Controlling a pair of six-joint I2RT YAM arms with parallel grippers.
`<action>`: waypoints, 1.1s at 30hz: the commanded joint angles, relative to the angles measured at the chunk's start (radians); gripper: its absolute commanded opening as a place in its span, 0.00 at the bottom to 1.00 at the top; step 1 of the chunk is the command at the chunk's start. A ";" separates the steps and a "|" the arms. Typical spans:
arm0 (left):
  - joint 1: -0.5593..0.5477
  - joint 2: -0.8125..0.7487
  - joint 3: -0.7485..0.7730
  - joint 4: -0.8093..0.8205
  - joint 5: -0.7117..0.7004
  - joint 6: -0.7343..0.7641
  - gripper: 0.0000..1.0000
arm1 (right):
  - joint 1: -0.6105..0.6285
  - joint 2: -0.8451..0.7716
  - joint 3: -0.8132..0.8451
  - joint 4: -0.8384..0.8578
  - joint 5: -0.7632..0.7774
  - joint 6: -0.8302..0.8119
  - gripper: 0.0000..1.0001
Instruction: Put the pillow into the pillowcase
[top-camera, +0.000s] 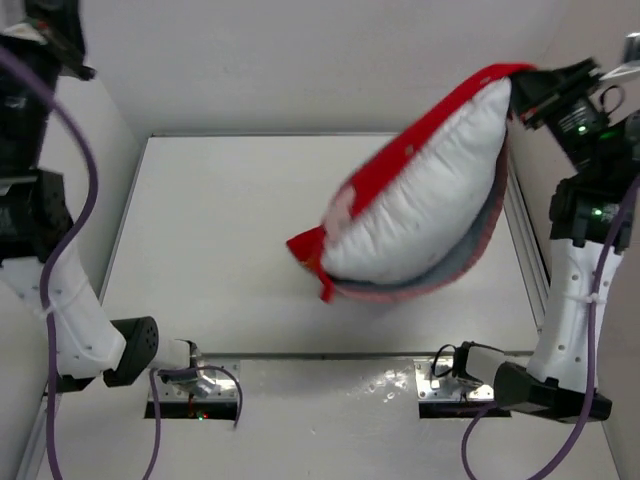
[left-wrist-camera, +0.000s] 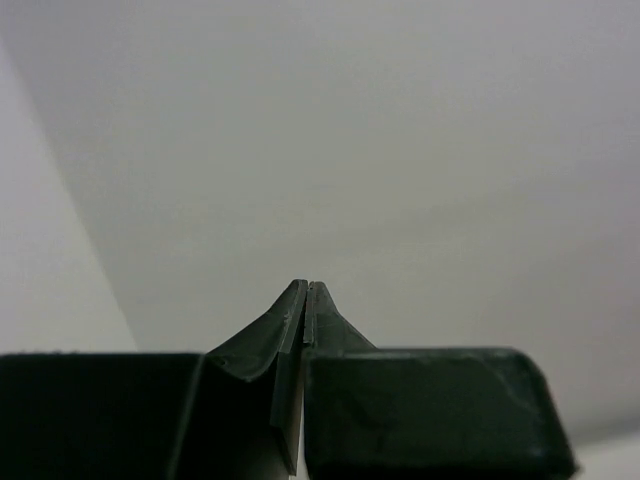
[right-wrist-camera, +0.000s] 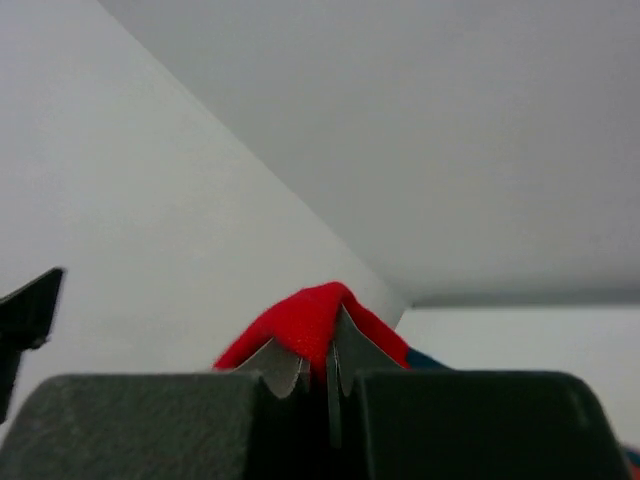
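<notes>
Pillowcase (top-camera: 400, 160) fabric is pinched in my right gripper (right-wrist-camera: 318, 345), a red corner bunched between the jaws, high over the right side of the surface (top-camera: 220, 250). The pillow (top-camera: 420, 220) hangs inside it, white face showing. My left gripper (left-wrist-camera: 305, 290) is closed and empty.

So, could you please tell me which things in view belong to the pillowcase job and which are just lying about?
Part of the job:
- pillow, largely inside the case
- pillowcase
- right gripper, shut on the pillowcase's red edge
- left gripper, shut, holding nothing

Just there:
- table
- purple cable
</notes>
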 joint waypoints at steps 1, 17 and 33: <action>0.007 0.063 -0.266 -0.139 0.164 -0.037 0.00 | 0.055 -0.003 -0.254 0.184 0.008 0.091 0.00; -0.351 0.046 -0.605 -0.294 0.579 0.106 0.83 | 0.583 0.390 0.225 -0.247 0.576 -0.279 0.00; -0.339 0.071 -0.403 -0.265 0.536 0.104 1.00 | 0.587 0.396 0.199 -0.279 0.610 -0.342 0.00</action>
